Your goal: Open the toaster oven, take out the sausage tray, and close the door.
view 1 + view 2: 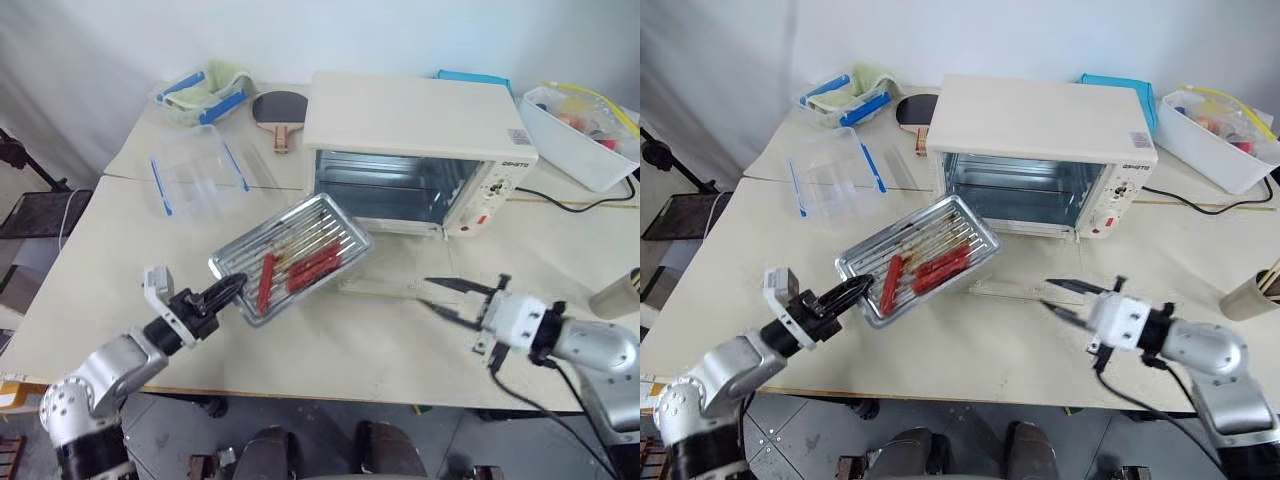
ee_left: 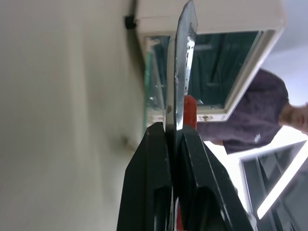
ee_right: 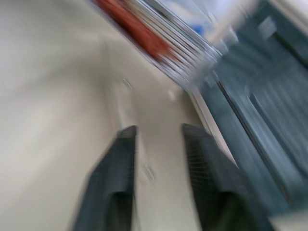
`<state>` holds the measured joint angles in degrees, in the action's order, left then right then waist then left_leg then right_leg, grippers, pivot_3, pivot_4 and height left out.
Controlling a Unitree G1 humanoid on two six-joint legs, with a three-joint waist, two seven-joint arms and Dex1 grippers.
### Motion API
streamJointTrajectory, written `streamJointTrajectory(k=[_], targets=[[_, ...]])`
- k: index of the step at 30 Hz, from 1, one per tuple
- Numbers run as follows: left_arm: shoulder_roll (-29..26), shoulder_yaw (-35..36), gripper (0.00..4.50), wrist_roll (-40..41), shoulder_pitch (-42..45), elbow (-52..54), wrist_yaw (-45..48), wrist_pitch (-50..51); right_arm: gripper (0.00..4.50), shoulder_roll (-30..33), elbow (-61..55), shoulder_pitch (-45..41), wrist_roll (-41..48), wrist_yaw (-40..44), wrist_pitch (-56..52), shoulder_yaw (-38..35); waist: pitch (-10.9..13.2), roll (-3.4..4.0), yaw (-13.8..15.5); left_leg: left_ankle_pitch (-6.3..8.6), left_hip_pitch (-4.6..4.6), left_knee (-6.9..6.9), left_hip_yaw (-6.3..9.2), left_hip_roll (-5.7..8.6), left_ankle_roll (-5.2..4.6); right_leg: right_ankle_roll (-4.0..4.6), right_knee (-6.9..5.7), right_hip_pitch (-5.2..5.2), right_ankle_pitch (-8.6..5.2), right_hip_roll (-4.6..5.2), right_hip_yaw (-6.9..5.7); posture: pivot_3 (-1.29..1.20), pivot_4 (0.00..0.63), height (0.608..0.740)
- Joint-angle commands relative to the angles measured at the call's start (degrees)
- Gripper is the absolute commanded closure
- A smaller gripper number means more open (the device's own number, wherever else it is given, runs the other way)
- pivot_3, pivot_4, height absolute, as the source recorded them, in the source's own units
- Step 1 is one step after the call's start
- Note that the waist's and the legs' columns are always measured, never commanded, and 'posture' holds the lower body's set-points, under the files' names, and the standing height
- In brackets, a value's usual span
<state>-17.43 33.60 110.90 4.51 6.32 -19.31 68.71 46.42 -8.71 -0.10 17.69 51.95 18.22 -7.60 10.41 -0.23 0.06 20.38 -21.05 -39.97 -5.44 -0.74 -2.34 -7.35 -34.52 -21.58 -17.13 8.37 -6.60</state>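
Observation:
The cream-white toaster oven [image 1: 420, 125] stands at the back of the table. Its glass door [image 1: 400, 262] is folded down flat in front of it, and the chamber looks empty. The shiny sausage tray [image 1: 295, 255], with a wire rack and several red sausages, is outside the oven, in front of its left side. My left gripper [image 1: 238, 287] is shut on the tray's near-left rim; in the left wrist view the thin metal edge [image 2: 185, 48] sits pinched between the black fingers [image 2: 154, 183]. My right gripper [image 1: 425, 292] hangs open and empty in front of the door, to the tray's right.
A clear plastic container with blue clips [image 1: 200, 170] lies back left, with another container [image 1: 205, 92] and a paddle [image 1: 280, 110] behind it. A white bin [image 1: 580, 140], a black cable [image 1: 570, 200] and a beige cylinder [image 1: 620, 292] are on the right. A person [image 2: 260, 115] stands beyond the oven.

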Motion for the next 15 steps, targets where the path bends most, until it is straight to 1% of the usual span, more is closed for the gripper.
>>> streamJointTrajectory(k=[1, 2, 5, 7, 12, 15], targets=[[1.1, 2.4, 4.5, 2.1, -3.3, 6.7, 1.5, -4.3, 4.26, 1.7, 6.8, -0.8, 5.2, 4.1, -3.7, -4.2, 0.0, 0.0, 0.0, 0.0, 0.0, 0.0, 0.0, 0.0, 0.0, 0.01, 0.01, 0.0, 0.0, 0.0, 0.01, 0.0, 0.15, 0.74], [1.2, 2.5, 4.5, 2.1, -4.0, 7.5, 1.8, -4.9, 4.47, 1.8, 8.2, -0.9, 5.4, 4.9, -4.1, -4.5, 0.0, 0.0, 0.0, 0.0, 0.0, 0.0, 0.0, 0.0, 0.0, 0.01, 0.01, 0.01, 0.0, 0.02, 0.01, 0.0, 0.15, 0.74], [3.7, 4.4, 4.5, 2.1, -7.0, 11.2, 1.0, -9.2, 4.47, 2.8, 14.9, -0.8, 5.7, 10.0, -4.7, -4.5, 0.0, 0.01, -0.1, 0.0, 0.0, 0.0, -0.01, -0.01, 0.0, 0.04, 0.03, 0.01, -0.02, 0.05, 0.01, 0.0, 0.15, 0.74], [4.3, 4.6, 4.5, 2.1, -10.5, 13.7, 1.3, -10.9, 4.47, 2.6, 19.6, -2.1, 5.7, 12.2, -4.4, -4.6, 0.0, 0.02, -0.1, 0.01, -0.01, 0.01, -0.02, -0.01, -0.02, 0.04, 0.09, 0.01, -0.02, 0.09, 0.01, 0.0, 0.15, 0.74], [5.8, 3.5, 4.5, 2.1, -19.7, 20.2, 4.2, -15.5, 4.47, 2.3, 29.5, -7.7, 3.8, 15.1, -4.9, -3.2, 0.0, 0.15, -0.3, 0.02, 0.01, 0.02, -0.07, -0.1, 0.01, 0.08, 0.41, 0.01, -0.04, 0.17, 0.05, 0.0, 0.15, 0.74], [6.2, 2.1, 4.5, 2.1, -25.4, 23.2, 6.2, -18.2, 4.47, 1.2, 33.1, -11.2, 3.3, 15.7, -5.7, -2.3, 0.0, 0.26, -0.3, 0.06, 0.0, 0.02, -0.04, -0.15, 0.08, 0.13, 0.46, 0.01, -0.07, 0.21, 0.07, 0.0, 0.15, 0.74]])
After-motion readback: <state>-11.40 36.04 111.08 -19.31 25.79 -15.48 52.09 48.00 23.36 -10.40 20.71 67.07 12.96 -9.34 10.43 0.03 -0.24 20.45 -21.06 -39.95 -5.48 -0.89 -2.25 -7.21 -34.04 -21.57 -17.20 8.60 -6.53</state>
